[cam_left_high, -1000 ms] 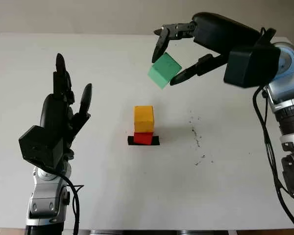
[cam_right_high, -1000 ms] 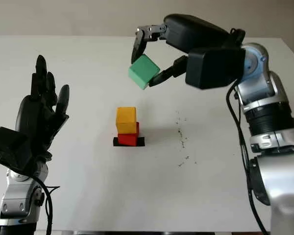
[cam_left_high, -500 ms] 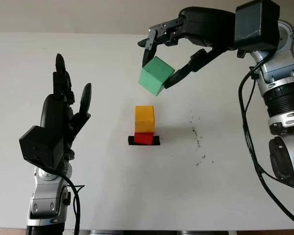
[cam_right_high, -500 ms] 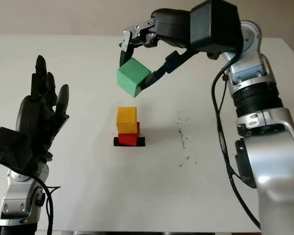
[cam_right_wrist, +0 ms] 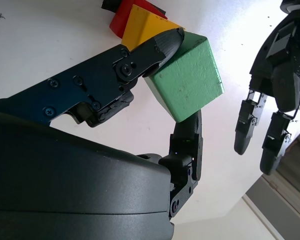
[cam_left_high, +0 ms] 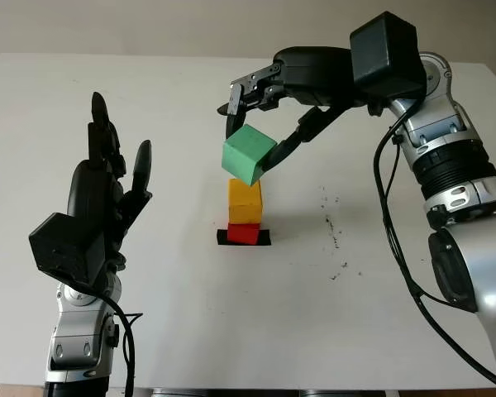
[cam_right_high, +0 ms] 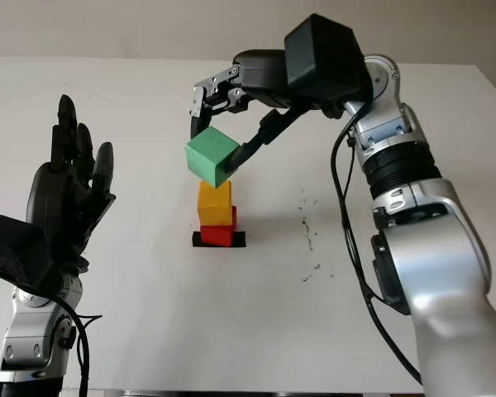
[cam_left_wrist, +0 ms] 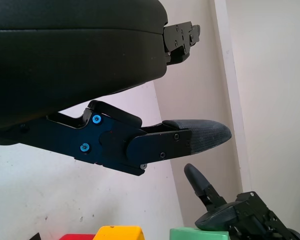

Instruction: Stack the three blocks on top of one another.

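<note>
You have three blocks: one green block [cam_left_high: 249, 155], one yellow block [cam_left_high: 244, 202], one red block [cam_left_high: 243, 233]. Two robot hands: left robot hand [cam_left_high: 107, 195], right robot hand [cam_left_high: 264, 120].

Green block [cam_left_high: 249, 155], yellow block [cam_left_high: 244, 202], red block [cam_left_high: 242, 233], seemingly black patch [cam_left_high: 262, 239]

A white table [cam_left_high: 190, 314] spreads across the scene, its far edge meeting a pale beige wall [cam_left_high: 149, 25]. Near the table's middle lies a small flat black patch [cam_left_high: 263, 238] — its ends show as thin dark strips. To the right of it a scatter of dark specks [cam_left_high: 335, 236] marks the surface — a loose trail running towards the near edge. A dark strip [cam_left_high: 231, 392] shows below the table's near edge.
</note>
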